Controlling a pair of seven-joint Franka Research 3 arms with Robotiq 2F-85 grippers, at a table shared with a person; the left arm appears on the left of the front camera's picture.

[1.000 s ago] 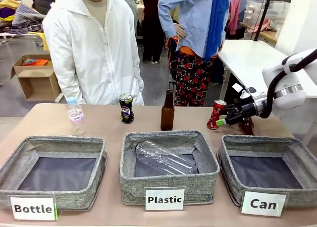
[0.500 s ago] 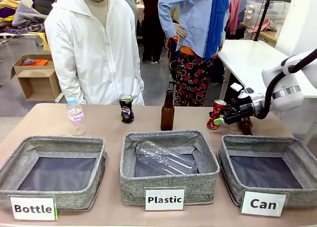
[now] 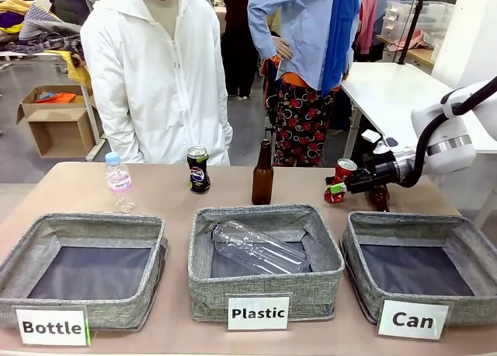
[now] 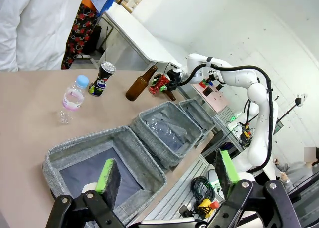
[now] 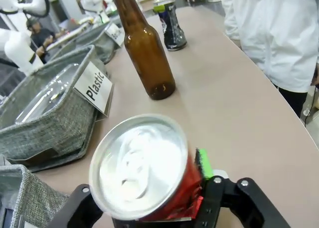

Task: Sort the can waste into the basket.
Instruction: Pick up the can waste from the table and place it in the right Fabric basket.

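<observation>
The crushed red can stands at the table's far right, with my right gripper shut on its lower body from the right. In the right wrist view its silver top sits between the jaws, a green pad pressed to its side. The black-and-blue can stands upright at the far middle-left, also visible as a can beyond the bottle. The grey basket labelled "Can" sits front right, below and in front of the gripper. My left gripper is held open to the side of the left bin.
A brown glass bottle stands between the two cans; another brown bottle is behind my right gripper. A small plastic bottle stands far left. The "Plastic" bin holds a clear bottle; the "Bottle" bin is left. A person in white stands across the table.
My right gripper has moved in and shut on the red can, which has tipped slightly. The person has shifted a little to the right. The left arm is unchanged.
</observation>
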